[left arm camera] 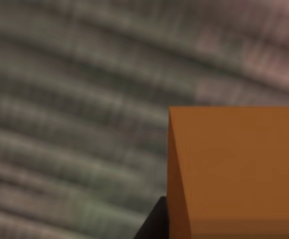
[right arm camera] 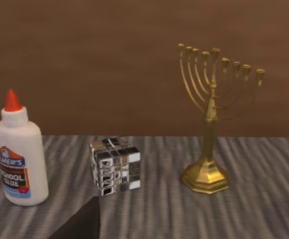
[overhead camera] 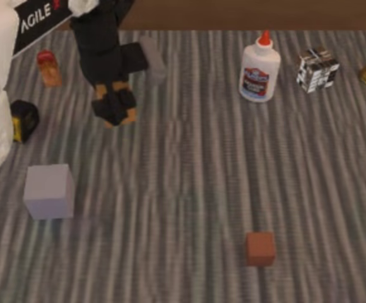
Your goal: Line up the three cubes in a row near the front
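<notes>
**A:** Which step is the robot on?

**B:** By the look of it, carrying the orange cube [overhead camera: 120, 115]. The left gripper [overhead camera: 115, 108] is over the far left part of the table [overhead camera: 189, 189], and orange shows on both sides of its black fingers in the top view. In the left wrist view the cube's face fills the near corner, hard against a dark finger [left arm camera: 153, 225]. So the gripper is clenched on that cube.

**B:** Whether the cube is lifted or resting on the table cannot be told for certain from these views.

**A:** And the other two?

**B:** The lilac-pink cube [overhead camera: 49, 190] sits at the left, toward the front. The reddish-brown cube [overhead camera: 260, 247] sits right of centre, nearer the front edge. They are well apart, and not yet level with each other.

**A:** The right arm?

**B:** Not seen from above. Its wrist camera looks at a glue bottle [right arm camera: 19, 155], a black-and-white puzzle cube [right arm camera: 114, 166] and a brass candle holder [right arm camera: 210, 124] at the back right. Its fingers cannot be judged.

**A:** What does the next move need?

**B:** Probably bringing the orange cube forward into the open gap between the other two, setting it down square, then letting go. The lilac-pink cube likely needs a nudge forward afterwards.
</notes>
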